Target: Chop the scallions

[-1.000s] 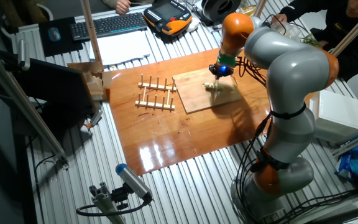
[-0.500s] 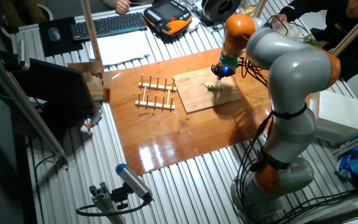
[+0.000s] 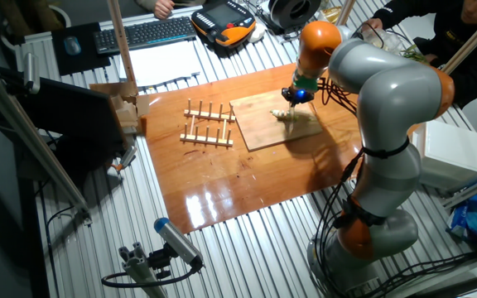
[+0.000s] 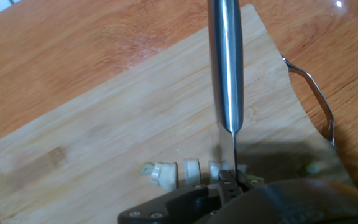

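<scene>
Several short pale scallion pieces (image 4: 163,174) lie in a row on the wooden cutting board (image 4: 104,137). In the fixed view they show as a small pale heap (image 3: 292,115) on the board (image 3: 263,124). My gripper (image 4: 232,183) is shut on a steel knife (image 4: 225,68), whose thin blade edge runs down to the pieces. The blade stands right over the row, near its right end; I cannot tell if it touches. In the fixed view the gripper (image 3: 292,98) hangs just above the heap, and its fingers are visible below the arm.
A wooden peg rack (image 3: 208,124) stands left of the board on the brown tabletop (image 3: 247,182). A keyboard (image 3: 143,33) and an orange teach pendant (image 3: 226,21) lie at the back. A white box (image 3: 454,153) sits right. People's hands are at the far edge.
The hand with the knife has shifted slightly to the right over the board. The scallion heap has not moved.
</scene>
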Robot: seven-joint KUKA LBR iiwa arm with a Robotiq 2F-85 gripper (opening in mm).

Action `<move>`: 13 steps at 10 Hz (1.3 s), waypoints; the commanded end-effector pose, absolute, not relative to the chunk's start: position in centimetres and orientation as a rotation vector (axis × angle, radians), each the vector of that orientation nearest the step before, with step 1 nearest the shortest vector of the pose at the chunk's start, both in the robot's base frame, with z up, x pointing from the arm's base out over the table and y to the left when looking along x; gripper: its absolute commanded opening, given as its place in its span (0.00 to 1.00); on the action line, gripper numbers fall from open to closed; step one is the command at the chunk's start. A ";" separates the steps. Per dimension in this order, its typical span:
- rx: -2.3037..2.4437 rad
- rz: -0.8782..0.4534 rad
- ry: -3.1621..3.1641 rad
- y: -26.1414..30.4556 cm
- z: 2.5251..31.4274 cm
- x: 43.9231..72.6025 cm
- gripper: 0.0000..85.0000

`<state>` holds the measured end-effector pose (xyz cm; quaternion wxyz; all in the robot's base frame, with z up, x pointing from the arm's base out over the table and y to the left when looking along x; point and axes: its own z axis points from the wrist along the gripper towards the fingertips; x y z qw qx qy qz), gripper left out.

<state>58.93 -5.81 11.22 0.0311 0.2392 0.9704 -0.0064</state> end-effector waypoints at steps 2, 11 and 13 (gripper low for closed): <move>0.740 -0.018 2.990 -5.8 11.1 58.9 0.00; 0.730 -0.047 2.961 -5.5 9.2 58.7 0.00; 0.728 -0.051 2.960 -5.5 9.1 58.7 0.00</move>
